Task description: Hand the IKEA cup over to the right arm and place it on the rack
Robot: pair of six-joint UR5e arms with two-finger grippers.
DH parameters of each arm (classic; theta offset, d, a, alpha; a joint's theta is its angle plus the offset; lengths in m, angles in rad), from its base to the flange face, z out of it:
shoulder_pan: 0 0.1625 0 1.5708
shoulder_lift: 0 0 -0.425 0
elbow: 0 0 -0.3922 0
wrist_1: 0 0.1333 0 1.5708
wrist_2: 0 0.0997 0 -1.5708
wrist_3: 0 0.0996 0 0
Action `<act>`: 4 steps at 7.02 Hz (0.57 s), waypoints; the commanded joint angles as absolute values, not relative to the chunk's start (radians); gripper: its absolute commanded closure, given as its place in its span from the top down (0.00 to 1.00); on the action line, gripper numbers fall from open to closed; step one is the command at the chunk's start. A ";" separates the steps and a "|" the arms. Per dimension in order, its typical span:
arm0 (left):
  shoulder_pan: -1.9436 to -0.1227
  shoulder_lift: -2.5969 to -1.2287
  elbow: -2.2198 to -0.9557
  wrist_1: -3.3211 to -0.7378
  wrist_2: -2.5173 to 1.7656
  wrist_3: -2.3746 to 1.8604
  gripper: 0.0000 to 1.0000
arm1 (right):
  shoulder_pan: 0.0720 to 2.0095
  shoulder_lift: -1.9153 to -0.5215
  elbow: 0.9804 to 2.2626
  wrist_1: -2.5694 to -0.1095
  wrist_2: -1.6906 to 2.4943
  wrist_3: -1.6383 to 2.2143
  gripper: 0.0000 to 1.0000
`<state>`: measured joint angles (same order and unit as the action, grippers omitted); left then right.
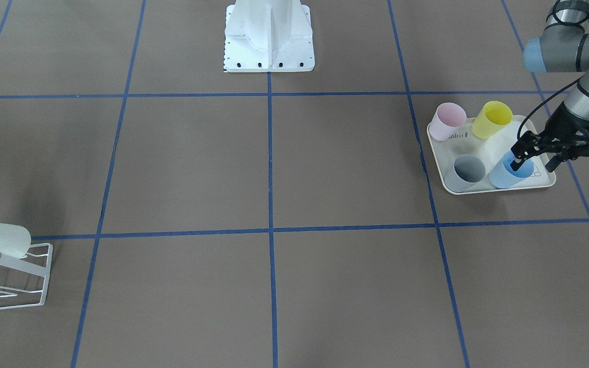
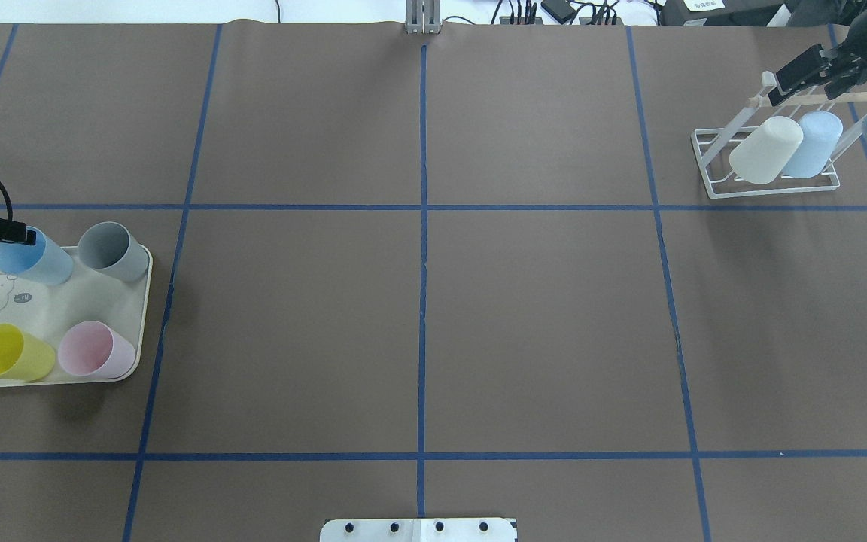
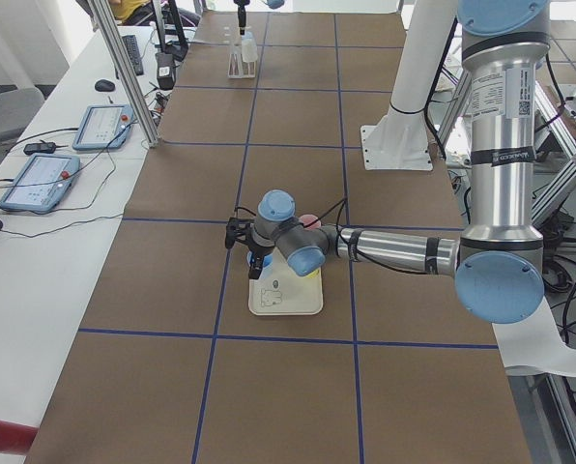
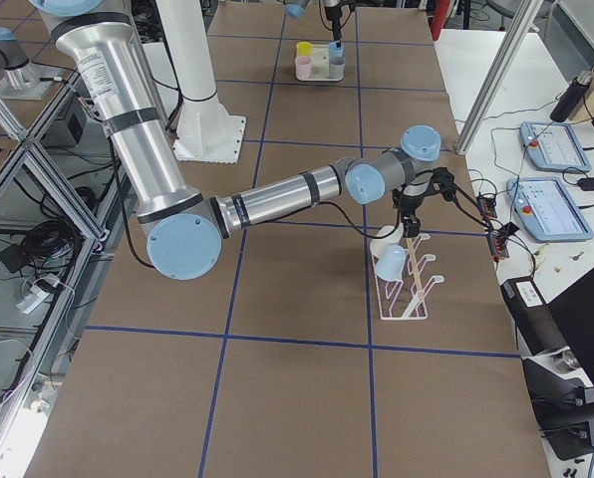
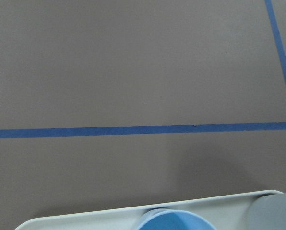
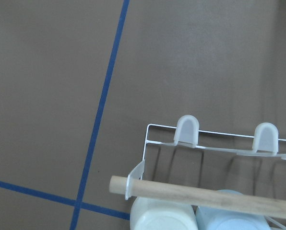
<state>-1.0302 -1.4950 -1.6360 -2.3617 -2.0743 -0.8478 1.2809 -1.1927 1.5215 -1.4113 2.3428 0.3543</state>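
The left tool (image 1: pixel 534 164) hangs over the cream tray (image 1: pixel 481 148) at the right of the front view. It is spread wide, with both fingers still above the blue cup (image 1: pixel 503 177), so nothing is gripped yet. The step in hand looks like the pick-up.

- Pinch the wall squarely, far enough below the rim that the cup cannot pivot.
- Lift straight up to clear the grey cup (image 1: pixel 468 171) just beside it.
- Leave the opposite wall free for the hand-over.

The right tool (image 2: pixel 817 75), upper right of the overhead view, seems spread and empty. It hangs above the rack (image 2: pixel 712 177), which holds a cream cup (image 2: pixel 765 150) and a pale-blue cup (image 2: pixel 813 143).
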 commanded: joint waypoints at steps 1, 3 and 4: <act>-1.029 -1.496 -1.628 -2.362 -2.085 -0.848 0.90 | 1.281 -1.201 1.532 -1.411 2.342 0.354 0.99; -1.028 -1.493 -1.629 -2.362 -2.085 -0.848 0.89 | 1.281 -1.204 1.536 -1.411 2.344 0.354 0.99; -1.020 -1.493 -1.620 -2.364 -2.085 -0.848 0.83 | 1.281 -1.204 1.536 -1.411 2.342 0.354 0.99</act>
<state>-1.0259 -1.4931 -1.6269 -2.3627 -2.0844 -0.8483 1.2809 -1.2036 1.5347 -1.4113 2.3430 0.3544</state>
